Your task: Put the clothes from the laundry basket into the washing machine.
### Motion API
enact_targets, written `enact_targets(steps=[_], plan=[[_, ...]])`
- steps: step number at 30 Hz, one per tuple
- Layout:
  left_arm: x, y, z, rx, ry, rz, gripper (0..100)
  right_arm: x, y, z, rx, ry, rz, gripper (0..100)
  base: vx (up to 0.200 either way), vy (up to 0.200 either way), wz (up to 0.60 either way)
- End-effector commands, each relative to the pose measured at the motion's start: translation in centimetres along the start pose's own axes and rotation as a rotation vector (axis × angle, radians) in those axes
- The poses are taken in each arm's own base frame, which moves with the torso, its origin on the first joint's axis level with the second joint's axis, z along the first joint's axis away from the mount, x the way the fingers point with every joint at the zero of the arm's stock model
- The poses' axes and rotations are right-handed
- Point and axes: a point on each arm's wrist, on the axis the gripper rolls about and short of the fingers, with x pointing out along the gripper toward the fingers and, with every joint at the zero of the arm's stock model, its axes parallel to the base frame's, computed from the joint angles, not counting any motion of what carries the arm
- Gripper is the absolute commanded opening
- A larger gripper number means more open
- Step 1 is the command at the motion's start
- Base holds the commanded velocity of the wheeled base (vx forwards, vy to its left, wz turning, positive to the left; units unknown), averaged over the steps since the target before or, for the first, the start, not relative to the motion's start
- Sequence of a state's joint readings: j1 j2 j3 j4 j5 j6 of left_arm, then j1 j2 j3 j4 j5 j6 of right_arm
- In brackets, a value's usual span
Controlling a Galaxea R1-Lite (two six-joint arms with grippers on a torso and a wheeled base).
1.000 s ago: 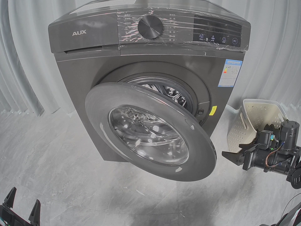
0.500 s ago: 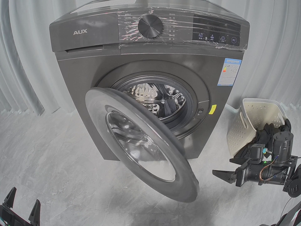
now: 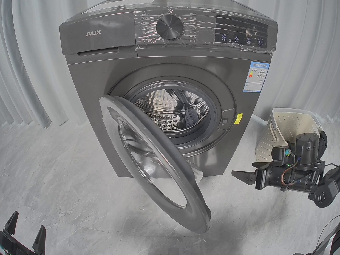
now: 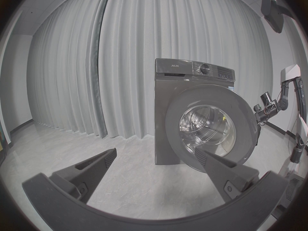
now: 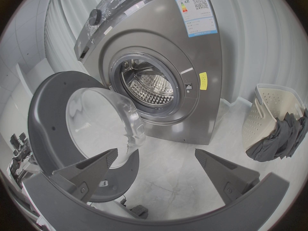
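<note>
**Beside the washing machine (image 3: 106,75): clothes (image 5: 279,140) in laundry basket (image 3: 283,123)**

Head view: right gripper (image 3: 244,173), jaws spread, just in front of the tilted basket. Left wrist view: left gripper (image 4: 154,151), jaws spread, well apart. Right wrist view: dark, crumpled clothes drape over the basket's rim.
</note>
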State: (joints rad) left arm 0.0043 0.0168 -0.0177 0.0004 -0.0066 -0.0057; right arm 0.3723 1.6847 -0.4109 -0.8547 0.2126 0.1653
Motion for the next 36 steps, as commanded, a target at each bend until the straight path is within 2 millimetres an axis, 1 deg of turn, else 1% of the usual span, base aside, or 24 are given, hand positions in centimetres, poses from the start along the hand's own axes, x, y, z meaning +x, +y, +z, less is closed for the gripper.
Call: enact_targets(steps=[1,2,5,6,7,9,11,13,14,20,21,22,23,26,30,32,34,36], plan=[[0.0,0.0,-0.5,0.000,-0.001,0.001,100,4.0,-0.9,-0.3,0.021,0.046,-0.035,100,0.000,0.000,0.00],[0.0,0.0,-0.5,0.000,-0.001,0.001,100,5.4,-1.2,-0.4,0.022,0.046,-0.043,100,0.000,0.000,0.00],[0.0,0.0,-0.5,0.000,-0.001,0.001,100,7.2,-1.5,-0.7,0.027,0.043,-0.046,100,0.000,0.000,0.00],[0.0,0.0,-0.5,0.000,0.000,0.001,100,7.2,-1.5,-0.7,0.027,0.043,-0.046,100,0.000,0.000,0.00],[0.0,0.0,-0.5,0.000,0.000,0.001,100,8.3,-1.4,-1.1,0.023,0.044,-0.046,100,0.000,0.000,0.00],[0.0,0.0,-0.5,0.000,-0.001,0.001,100,9.2,-1.3,-1.4,0.018,0.040,-0.051,100,0.000,0.000,0.00],[0.0,0.0,-0.5,0.000,0.000,0.001,100,9.5,-1.2,-1.4,0.012,0.026,-0.048,100,0.000,0.000,0.00],[0.0,0.0,-0.5,0.000,-0.001,0.001,100,10.3,-0.6,-1.4,0.001,0.015,-0.023,100,0.000,0.000,0.00],[0.0,0.0,-0.5,0.000,-0.001,0.001,100,10.4,-0.4,-1.4,-0.001,0.015,-0.018,100,0.000,0.000,0.00],[0.0,0.0,-0.5,0.000,0.000,0.001,100,10.8,2.5,-2.2,-0.010,0.039,0.057,100,0.000,0.000,0.00],[0.0,0.0,-0.5,0.000,0.000,0.001,100,10.8,2.5,-2.2,-0.010,0.039,0.057,100,0.000,0.000,0.00],[0.0,0.0,-0.5,0.000,-0.001,0.001,100,10.9,3.1,-2.3,-0.016,0.043,0.074,100,0.000,0.000,0.00],[0.0,0.0,-0.5,0.000,-0.001,0.001,100,10.8,3.3,-2.4,-0.017,0.045,0.081,100,0.000,0.000,0.00],[0.0,0.0,-0.5,-0.002,-0.001,0.001,100,10.7,3.5,-2.6,-0.021,0.041,0.094,100,0.000,0.000,0.00],[0.0,0.0,-0.5,-0.002,-0.001,0.001,100,10.4,4.3,-2.9,-0.034,0.026,0.128,100,0.000,0.000,0.00],[0.0,0.0,-0.5,0.000,0.000,0.001,100,10.6,4.1,-2.6,-0.032,0.013,0.121,100,0.000,0.000,0.00],[0.0,0.0,-0.5,0.000,-0.001,0.001,100,10.9,4.0,-1.9,-0.030,-0.017,0.116,100,0.000,0.000,0.00],[0.0,0.0,-0.5,-0.002,-0.001,0.001,100,11.1,4.0,-1.7,-0.023,-0.022,0.116,100,0.000,0.000,0.00]])
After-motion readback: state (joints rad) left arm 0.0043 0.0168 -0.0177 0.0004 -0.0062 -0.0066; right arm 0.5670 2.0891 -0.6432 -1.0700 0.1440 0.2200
